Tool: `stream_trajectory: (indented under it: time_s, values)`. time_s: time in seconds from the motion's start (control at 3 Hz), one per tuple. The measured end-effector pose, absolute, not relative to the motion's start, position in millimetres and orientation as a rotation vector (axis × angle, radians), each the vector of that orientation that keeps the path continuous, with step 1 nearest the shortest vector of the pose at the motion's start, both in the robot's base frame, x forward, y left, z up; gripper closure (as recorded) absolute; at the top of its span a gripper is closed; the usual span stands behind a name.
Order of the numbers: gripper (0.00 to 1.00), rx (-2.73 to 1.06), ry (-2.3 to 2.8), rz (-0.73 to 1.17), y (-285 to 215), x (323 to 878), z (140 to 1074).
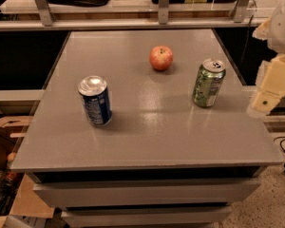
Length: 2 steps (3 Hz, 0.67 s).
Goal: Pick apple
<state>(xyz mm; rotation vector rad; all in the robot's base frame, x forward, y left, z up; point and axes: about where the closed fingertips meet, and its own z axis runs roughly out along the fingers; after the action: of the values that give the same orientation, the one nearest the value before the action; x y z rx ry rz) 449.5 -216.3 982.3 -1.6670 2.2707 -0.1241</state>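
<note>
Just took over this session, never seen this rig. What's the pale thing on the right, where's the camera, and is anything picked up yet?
There is one camera view, looking down on a grey table; where the camera is mounted is not on record. The cream-coloured piece at the picture's right edge is the robot's arm ending in its gripper, which hangs beside the table's right side, off the tabletop. Three things rest on the table: the apple toward the back middle, a green can nearer and to its right, and a blue can at the picture's left. The gripper touches none of them, so the apple is not yet picked.
</note>
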Motion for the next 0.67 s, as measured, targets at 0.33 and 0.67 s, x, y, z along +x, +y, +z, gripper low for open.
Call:
stream_trajectory:
  time_s: [0.33,0.67]
  values:
    - [0.0,-1.556,2.321,-0.139,-209.7,479.4,990.8]
    - [0.0,-1.447,2.355,-0.136,-199.9,508.3,996.8]
